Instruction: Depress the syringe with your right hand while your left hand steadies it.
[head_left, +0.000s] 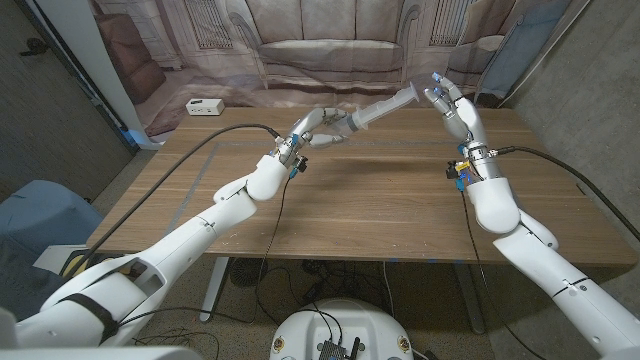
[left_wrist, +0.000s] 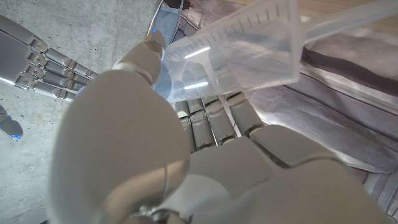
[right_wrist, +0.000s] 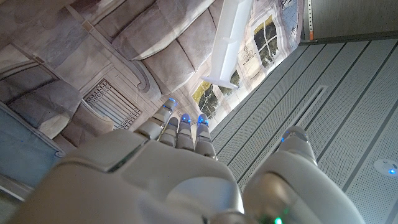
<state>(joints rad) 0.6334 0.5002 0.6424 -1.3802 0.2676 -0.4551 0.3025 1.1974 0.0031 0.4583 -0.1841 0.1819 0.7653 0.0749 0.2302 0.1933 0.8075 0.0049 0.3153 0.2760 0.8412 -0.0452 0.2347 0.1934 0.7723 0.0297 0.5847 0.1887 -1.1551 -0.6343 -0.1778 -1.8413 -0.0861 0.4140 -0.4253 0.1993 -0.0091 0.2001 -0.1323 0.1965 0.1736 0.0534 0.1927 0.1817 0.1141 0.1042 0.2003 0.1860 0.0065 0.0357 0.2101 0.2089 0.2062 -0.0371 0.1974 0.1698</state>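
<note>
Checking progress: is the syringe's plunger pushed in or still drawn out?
Drawn out: the plunger extends from the syringe barrel toward the right hand.

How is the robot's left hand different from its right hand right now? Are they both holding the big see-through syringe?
Only the left hand holds the syringe, its fingers wrapped round the clear barrel. The right hand holds nothing; its fingers are apart, up by the plunger end. It does not touch the plunger. The left hand sits lower, the right hand higher, because the syringe tilts up toward the right hand. Both hands are raised above the wooden table.

My head camera looks down over the counter (head_left: 330, 200); both wrist cameras sit close behind my fingers (left_wrist: 211, 121), sharing the syringe (right_wrist: 229, 43)
</note>
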